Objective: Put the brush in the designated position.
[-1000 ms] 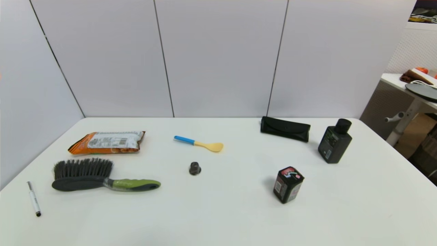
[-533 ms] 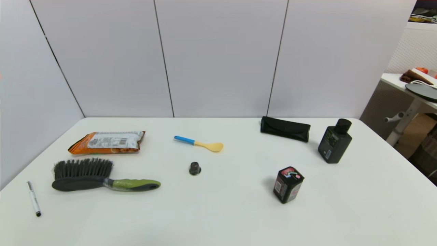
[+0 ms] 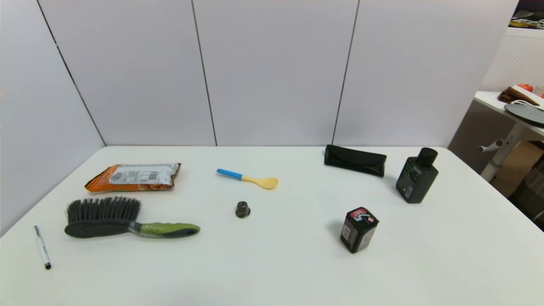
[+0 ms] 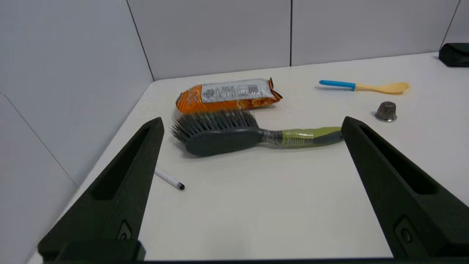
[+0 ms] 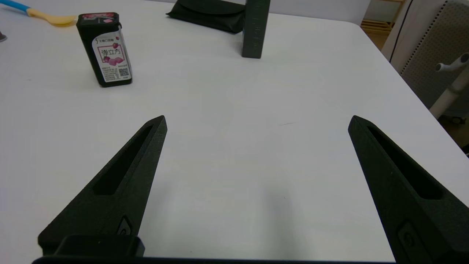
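Note:
The brush (image 3: 123,221) lies on its side at the table's left, dark bristles toward the back, lime-green and grey handle pointing right. It also shows in the left wrist view as the brush (image 4: 249,132), ahead of my left gripper (image 4: 253,123), which hangs open and empty short of it. My right gripper (image 5: 256,121) is open too, over bare table on the right side, holding nothing. Neither arm shows in the head view.
An orange snack bag (image 3: 134,176) lies behind the brush, a white pen (image 3: 42,253) to its left near the edge. A blue-handled yellow spoon (image 3: 248,179), small metal cap (image 3: 242,209), black box (image 3: 358,229), dark bottle (image 3: 416,176) and black case (image 3: 355,160) stand farther right.

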Tool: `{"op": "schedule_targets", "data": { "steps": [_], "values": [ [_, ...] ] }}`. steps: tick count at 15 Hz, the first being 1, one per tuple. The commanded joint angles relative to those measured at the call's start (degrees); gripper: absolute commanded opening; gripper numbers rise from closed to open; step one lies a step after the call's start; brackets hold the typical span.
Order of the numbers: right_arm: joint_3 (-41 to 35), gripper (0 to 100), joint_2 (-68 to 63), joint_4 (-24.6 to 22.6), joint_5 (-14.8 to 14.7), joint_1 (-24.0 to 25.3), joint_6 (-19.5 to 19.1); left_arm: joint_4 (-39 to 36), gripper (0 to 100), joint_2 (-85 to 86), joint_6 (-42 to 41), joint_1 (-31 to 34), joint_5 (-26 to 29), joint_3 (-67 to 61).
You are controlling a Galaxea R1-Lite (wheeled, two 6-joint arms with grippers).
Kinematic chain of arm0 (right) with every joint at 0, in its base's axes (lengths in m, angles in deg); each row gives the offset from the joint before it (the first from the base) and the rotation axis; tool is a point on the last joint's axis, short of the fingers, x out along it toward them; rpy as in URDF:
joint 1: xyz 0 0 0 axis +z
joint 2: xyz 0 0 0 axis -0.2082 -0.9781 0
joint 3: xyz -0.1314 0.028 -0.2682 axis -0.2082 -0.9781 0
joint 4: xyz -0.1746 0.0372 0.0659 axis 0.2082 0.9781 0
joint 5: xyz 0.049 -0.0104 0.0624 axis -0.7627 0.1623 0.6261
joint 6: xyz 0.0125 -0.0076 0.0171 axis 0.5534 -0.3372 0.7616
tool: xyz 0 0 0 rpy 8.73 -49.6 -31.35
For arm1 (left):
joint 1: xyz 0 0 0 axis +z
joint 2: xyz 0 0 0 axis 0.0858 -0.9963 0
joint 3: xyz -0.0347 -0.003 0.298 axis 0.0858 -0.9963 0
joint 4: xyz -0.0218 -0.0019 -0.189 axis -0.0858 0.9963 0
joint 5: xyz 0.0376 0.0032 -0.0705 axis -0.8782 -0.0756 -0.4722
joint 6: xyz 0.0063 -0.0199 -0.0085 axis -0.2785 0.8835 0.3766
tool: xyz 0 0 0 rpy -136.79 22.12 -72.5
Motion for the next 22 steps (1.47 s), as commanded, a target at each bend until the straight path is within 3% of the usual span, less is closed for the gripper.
{"op": "schedule_targets", "data": {
  "steps": [1, 3, 4, 6, 7, 10, 14, 18, 22],
  "values": [
    [-0.1, 100, -0.1, 0.0, 0.0, 0.0, 0.0, 34.2, 100, -37.1, -11.8, -2.6, -2.9, 52.5],
    [-0.1, 100, -0.1, 0.0, 0.0, 0.0, 0.0, 52.4, 100, -53.3, -20.5, -2.6, -3.4, 80.4],
    [-0.1, 100, -0.1, 0.0, 0.0, 0.0, 0.0, 60.9, 100, -63.0, -24.3, -2.6, -6.2, 96.2],
    [-0.1, 100, -0.1, 0.0, 0.0, 0.0, 0.0, 52.4, 100, -68.1, -26.6, -2.6, -8.0, 93.2],
    [-0.1, 100, -0.1, 0.1, 0.0, 0.0, 0.0, 52.5, 100, -70.5, -28.0, -2.6, -7.8, 92.1],
    [-0.1, 100, -0.1, 0.0, 0.0, 0.0, 0.0, 52.9, 100, -78.0, -42.2, -2.9, -0.4, 91.0],
    [-0.1, 100, -0.1, 0.0, 0.0, 0.0, 0.0, 60.6, 100, -86.1, -63.0, -2.6, 6.6, 86.9],
    [-0.1, 100, -0.1, 0.1, 0.0, 0.0, 0.0, 68.3, 100, -94.7, -91.6, -0.2, 7.1, 85.8],
    [-0.1, 100, -0.1, 0.0, 0.0, 0.0, 0.0, 68.3, 100, -96.4, -100.9, 1.5, 10.3, 73.7]
  ]
}}
